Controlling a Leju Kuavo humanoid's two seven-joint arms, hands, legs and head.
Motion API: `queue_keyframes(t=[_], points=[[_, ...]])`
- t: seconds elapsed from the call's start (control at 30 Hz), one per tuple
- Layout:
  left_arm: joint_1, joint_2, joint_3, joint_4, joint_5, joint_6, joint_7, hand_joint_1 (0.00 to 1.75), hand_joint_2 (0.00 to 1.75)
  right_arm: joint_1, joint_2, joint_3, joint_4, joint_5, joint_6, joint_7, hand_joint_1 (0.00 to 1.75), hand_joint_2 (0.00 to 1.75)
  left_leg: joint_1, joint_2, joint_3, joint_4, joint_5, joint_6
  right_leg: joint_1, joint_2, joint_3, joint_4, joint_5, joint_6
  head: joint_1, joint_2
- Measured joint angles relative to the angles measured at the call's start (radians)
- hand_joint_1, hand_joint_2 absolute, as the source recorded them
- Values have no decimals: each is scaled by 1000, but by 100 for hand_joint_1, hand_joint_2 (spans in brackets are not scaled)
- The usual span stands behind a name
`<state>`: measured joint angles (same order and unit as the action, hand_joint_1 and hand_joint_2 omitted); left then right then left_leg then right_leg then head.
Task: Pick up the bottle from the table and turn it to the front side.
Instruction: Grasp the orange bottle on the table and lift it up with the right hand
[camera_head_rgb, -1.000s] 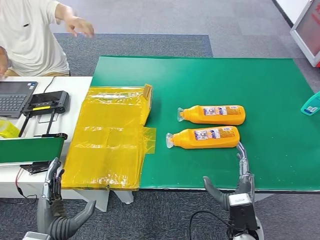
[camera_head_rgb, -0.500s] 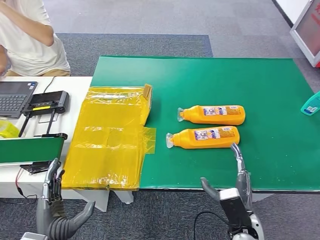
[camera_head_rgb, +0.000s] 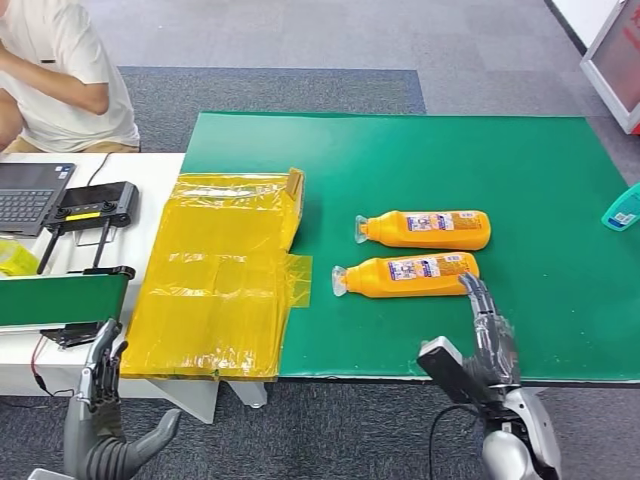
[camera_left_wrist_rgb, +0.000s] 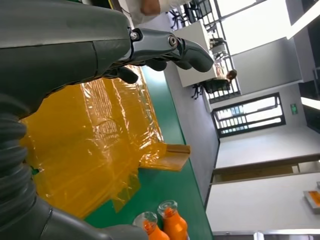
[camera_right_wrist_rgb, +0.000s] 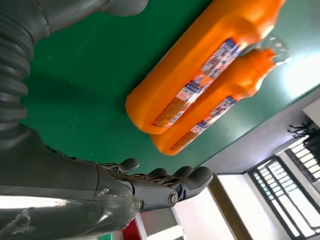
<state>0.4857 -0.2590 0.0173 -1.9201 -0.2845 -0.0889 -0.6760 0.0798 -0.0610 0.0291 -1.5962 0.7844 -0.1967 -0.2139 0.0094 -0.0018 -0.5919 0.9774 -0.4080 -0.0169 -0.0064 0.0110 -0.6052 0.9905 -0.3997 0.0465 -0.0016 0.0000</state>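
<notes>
Two orange bottles lie on their sides on the green mat (camera_head_rgb: 377, 150), clear caps pointing left. The near bottle (camera_head_rgb: 411, 275) (camera_right_wrist_rgb: 196, 65) lies just in front of the far bottle (camera_head_rgb: 426, 229) (camera_right_wrist_rgb: 222, 105). My right hand (camera_head_rgb: 483, 335) (camera_right_wrist_rgb: 124, 185) hovers open at the near edge of the mat, its fingertips close to the near bottle's base, apart from it. My left hand (camera_head_rgb: 106, 400) (camera_left_wrist_rgb: 113, 45) hangs open low beside the white table, holding nothing. The caps of both bottles (camera_left_wrist_rgb: 162, 222) appear in the left wrist view.
A crumpled yellow plastic bag (camera_head_rgb: 219, 270) covers the mat's left part. A white table (camera_head_rgb: 151, 170) at left carries a laptop (camera_head_rgb: 30, 195) and a black device (camera_head_rgb: 94, 205). A person (camera_head_rgb: 60, 80) sits behind it. A teal item (camera_head_rgb: 623, 210) lies at the mat's right edge.
My right hand has risen and moved forward over the mat edge toward the near bottle's base. The person has drawn their arm back. The bottles have not moved.
</notes>
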Motion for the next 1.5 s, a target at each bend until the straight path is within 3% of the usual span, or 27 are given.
queue_keyframes(t=[0.13, 0.23, 0.5, 0.73, 0.97, 1.2, 1.5], points=[[-10, 0, 9, 8, -2, -15, 2, 0, 175, -74, -65, 21, 70, 193, 19, 142, 0, 175, 0, 0, 0, 0, 0, 0, 0, 0, 0, 0, 1, 1, 0, 0], [-20, 0, 18, 15, -8, -22, 9, 0, 175, -146, -119, 53, 150, 302, 85, 231, 0, 175, 0, 0, 0, 0, 1, 1, -1, 0, 0, 0, 2, 2, 0, 0], [-43, 3, 34, 30, -10, -48, 16, 0, 175, -345, -186, 166, 369, 345, 191, 269, 0, 175, 0, 0, -1, 0, 3, 1, -1, 0, 0, 0, 3, 2, 0, 0], [-56, 8, 38, 43, -4, -70, 23, 0, 175, -508, -188, 276, 519, 346, 218, 278, 0, 175, 0, 0, -1, 0, 4, 1, -1, 0, 0, 0, 3, 2, 0, 0], [-65, 11, 40, 57, -2, -71, 33, 0, 175, -609, -182, 349, 619, 373, 218, 297, 0, 175, 0, 0, -1, 0, 4, 1, -1, 0, 0, 0, 3, 3, 0, 0], [-72, 14, 40, 63, -2, -79, 45, 0, 175, -686, -124, 436, 734, 419, 251, 314, 0, 175, 0, 0, -1, 0, 4, 1, 0, 0, -1, 0, 3, 2, 0, 0], [-73, 22, 39, 64, -8, -62, 46, 0, 175, -745, -75, 474, 863, 358, 249, 268, 0, 175, 0, -1, -1, 0, 5, 1, -1, 0, -1, 1, 4, 3, 0, 0]])
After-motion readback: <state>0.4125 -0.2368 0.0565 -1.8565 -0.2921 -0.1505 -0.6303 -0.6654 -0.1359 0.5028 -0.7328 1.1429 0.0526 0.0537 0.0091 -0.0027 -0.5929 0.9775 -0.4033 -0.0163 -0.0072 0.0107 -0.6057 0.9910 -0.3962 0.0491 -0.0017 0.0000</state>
